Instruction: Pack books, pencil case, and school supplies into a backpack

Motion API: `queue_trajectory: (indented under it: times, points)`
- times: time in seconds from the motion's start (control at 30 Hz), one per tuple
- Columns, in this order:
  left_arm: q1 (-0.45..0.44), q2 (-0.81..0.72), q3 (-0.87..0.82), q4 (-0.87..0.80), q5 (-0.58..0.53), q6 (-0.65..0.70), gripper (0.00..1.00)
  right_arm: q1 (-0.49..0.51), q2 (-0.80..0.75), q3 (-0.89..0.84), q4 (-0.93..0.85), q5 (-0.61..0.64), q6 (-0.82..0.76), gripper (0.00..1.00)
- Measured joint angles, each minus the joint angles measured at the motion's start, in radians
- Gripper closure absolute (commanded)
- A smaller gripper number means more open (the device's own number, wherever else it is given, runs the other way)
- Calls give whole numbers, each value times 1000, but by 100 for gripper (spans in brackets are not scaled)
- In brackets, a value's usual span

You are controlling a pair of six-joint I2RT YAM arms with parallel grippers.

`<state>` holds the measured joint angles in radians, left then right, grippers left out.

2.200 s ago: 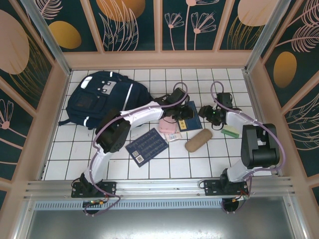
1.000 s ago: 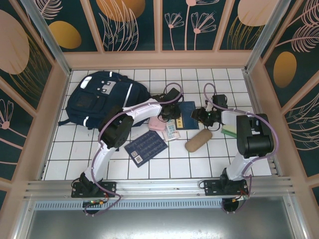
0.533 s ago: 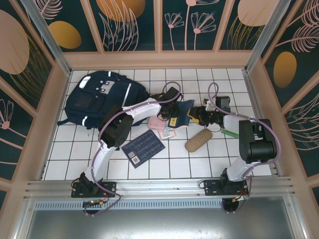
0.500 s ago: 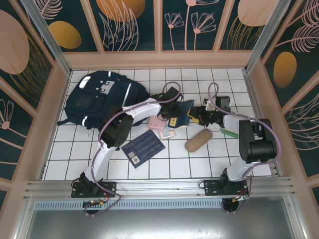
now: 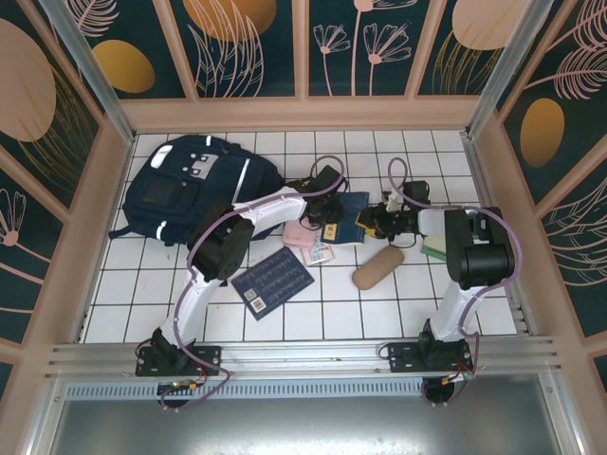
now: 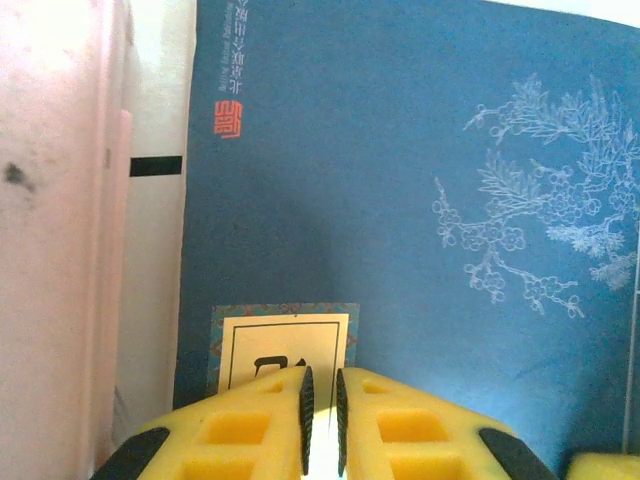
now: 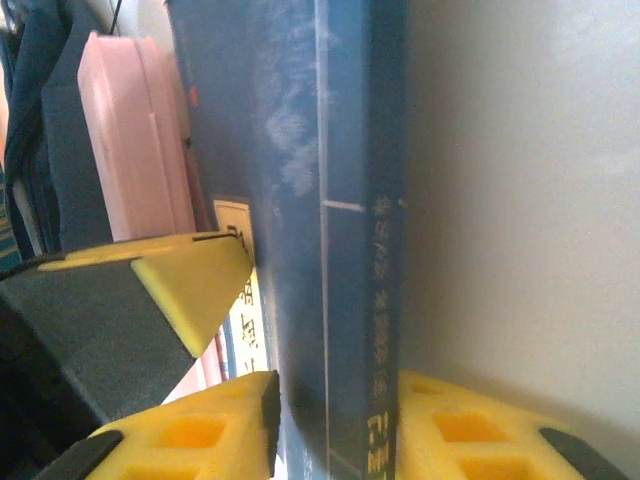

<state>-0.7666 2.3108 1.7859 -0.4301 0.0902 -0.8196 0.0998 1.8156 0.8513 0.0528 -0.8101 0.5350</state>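
The right gripper [image 7: 335,400], apart from the navy floral book [image 5: 355,209] two seconds ago, now clamps its spine at the right edge. The left gripper [image 6: 321,376], fingers nearly touching and empty, sits over the cover's left part, right of the backpack [image 5: 194,185].

- A robot lab cell is showing here, staged as a set.
- Printed floral panels [image 5: 251,43] in pink frames are walling in a white tiled table [image 5: 114,294].
- An aluminium rail [image 5: 303,355] is carrying the left arm base [image 5: 166,358] and right arm base [image 5: 427,355].
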Motion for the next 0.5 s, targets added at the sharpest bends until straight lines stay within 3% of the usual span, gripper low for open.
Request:
queue_trajectory:
  times: [0.03, 0.23, 0.5]
  points:
    - [0, 0, 0, 0, 3, 0, 82, 0, 0, 3, 2, -3, -3, 100]
    - [0, 1, 11, -11, 7, 6, 78, -3, -3, 12, -10, -5, -5, 100]
    - [5, -40, 65, -83, 12, 45, 61, -41, -124, 12, -36, 2, -4, 100]
